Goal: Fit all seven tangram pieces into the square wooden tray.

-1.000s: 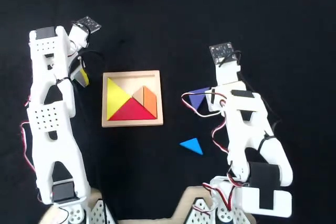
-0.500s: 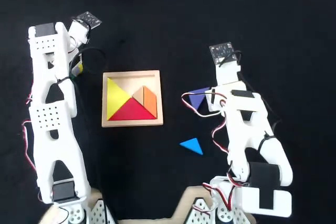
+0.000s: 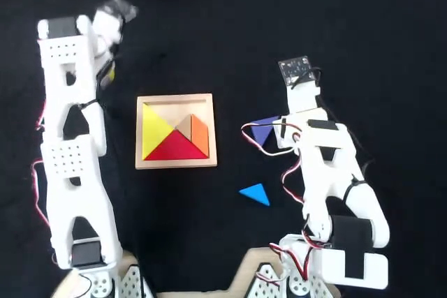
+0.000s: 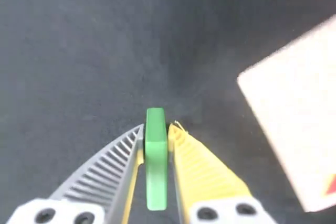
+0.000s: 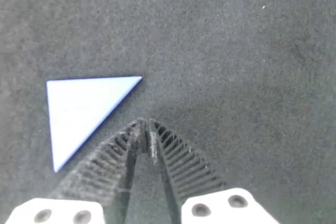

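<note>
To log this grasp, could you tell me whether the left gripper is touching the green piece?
Touching: the left wrist view shows the left gripper pinching the green piece.

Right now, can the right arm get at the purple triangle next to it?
Probably yes: the right gripper sits shut just beside the purple triangle, with only bare black cloth between them. It would have to open first.

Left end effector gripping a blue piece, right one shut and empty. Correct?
Not quite. The left end effector grips a green piece, not a blue one, as the left wrist view shows. The right end effector is shut and empty, as you said.
</note>
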